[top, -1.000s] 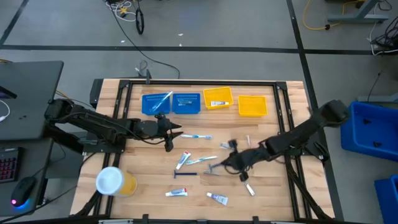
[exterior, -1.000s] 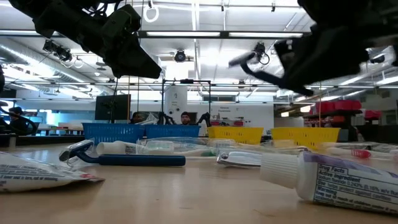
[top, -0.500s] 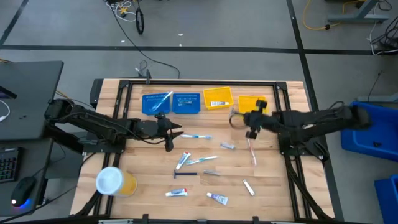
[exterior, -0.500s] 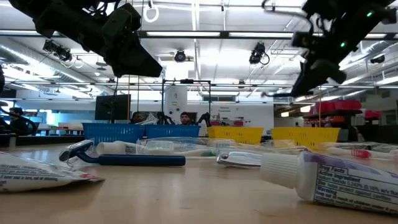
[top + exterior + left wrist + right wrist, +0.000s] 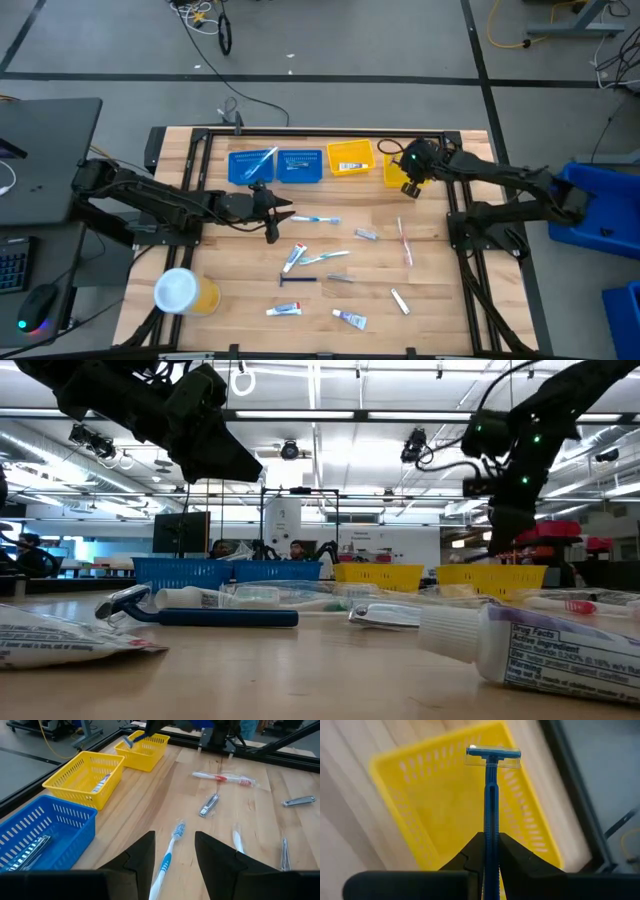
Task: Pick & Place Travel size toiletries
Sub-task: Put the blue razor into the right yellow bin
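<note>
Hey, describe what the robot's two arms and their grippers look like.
Both are dark, nearly black jointed arms. The left gripper ends in two broad, angular matte-black fingers. The right gripper has the same black wedge-shaped fingers, and small green lights glow on that arm's wrist in the low view.

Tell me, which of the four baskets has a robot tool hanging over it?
The yellow basket at the row's right end. The right tool holds a blue razor above it; the other three have nothing overhead.

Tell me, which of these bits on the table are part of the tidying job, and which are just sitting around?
Part of the job:
- blue razor held by the right gripper over a yellow basket
- toothbrush in front of the left gripper
- pink toothbrush
- toothpaste tube
- blue baskets

Just lying about:
- yellow tub
</note>
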